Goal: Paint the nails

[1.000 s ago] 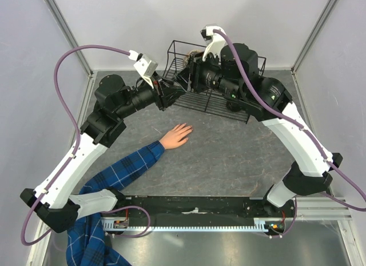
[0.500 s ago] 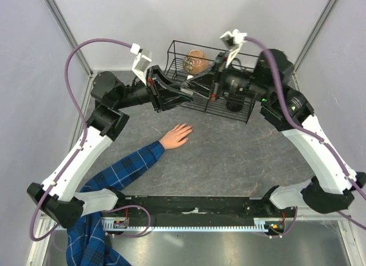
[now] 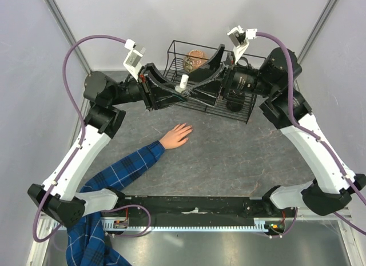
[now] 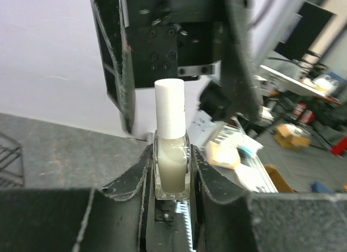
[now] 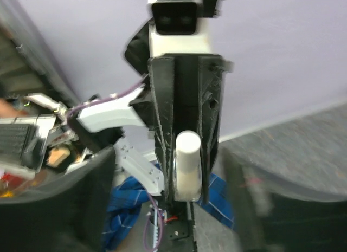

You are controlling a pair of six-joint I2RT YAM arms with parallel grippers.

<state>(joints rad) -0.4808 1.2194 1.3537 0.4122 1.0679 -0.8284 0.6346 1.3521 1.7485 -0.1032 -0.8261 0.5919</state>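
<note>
A small clear bottle (image 3: 183, 83) of pale polish with a white cap (image 4: 169, 108) is held upright off the table, and my left gripper (image 4: 172, 168) is shut on its glass body. My right gripper (image 3: 195, 86) faces it with jaws spread wide, one on either side of the cap and touching nothing. In the right wrist view the bottle (image 5: 187, 168) sits between the left gripper's black fingers. The skin-coloured hand (image 3: 176, 135) lies flat on the table below, its blue plaid sleeve (image 3: 123, 169) running to the near left. The nails (image 3: 190, 127) are too small to make out.
A black wire basket (image 3: 173, 54) stands at the back of the table behind both grippers, with a brownish round object (image 3: 195, 60) inside. Grey walls and metal posts close in the left, right and back. The arm bases sit along the near rail (image 3: 194, 211).
My right gripper's jaws have swung from narrow to wide apart around the cap. The cap stays on the bottle. The left arm has drawn back slightly, bottle still gripped.
</note>
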